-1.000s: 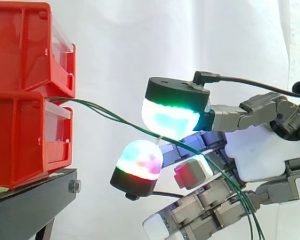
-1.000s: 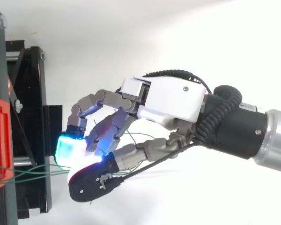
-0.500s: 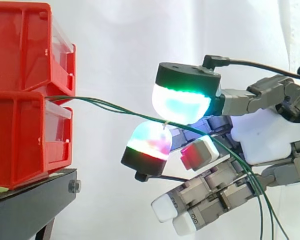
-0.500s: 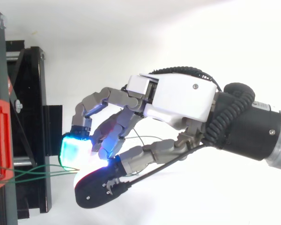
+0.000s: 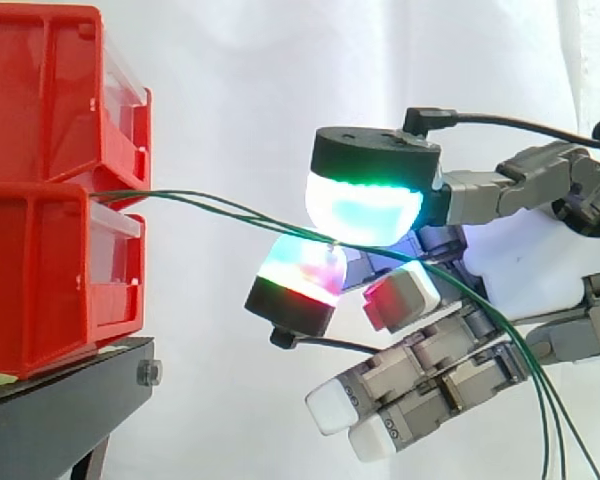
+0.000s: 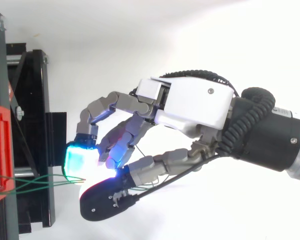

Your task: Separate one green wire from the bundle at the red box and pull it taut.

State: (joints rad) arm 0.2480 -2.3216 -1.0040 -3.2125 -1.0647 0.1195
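Observation:
Thin green wires (image 5: 210, 208) come out of the gap between the two stacked red bins (image 5: 50, 180) and run right to my hand (image 5: 530, 270). Two glowing pads (image 5: 365, 210) meet at the wires, one above and one below, and pinch a green wire between them. Behind the pinch the wires bend down past the other curled fingers and hang toward the lower right (image 5: 545, 420). From above, the hand (image 6: 190, 105) reaches left toward the red bin (image 6: 0, 150), and the green wires (image 6: 35, 182) span the short gap between them, nearly straight.
The bins stand on a black stand (image 5: 60, 410) at the left, whose frame (image 6: 35, 115) stops short of the fingertips. A white curtain backs the scene. Open room lies below and to the right of the hand.
The hand has drawn right and slightly up, away from the bins. The two pads have closed on the wire, and the stretch from the bins runs straighter.

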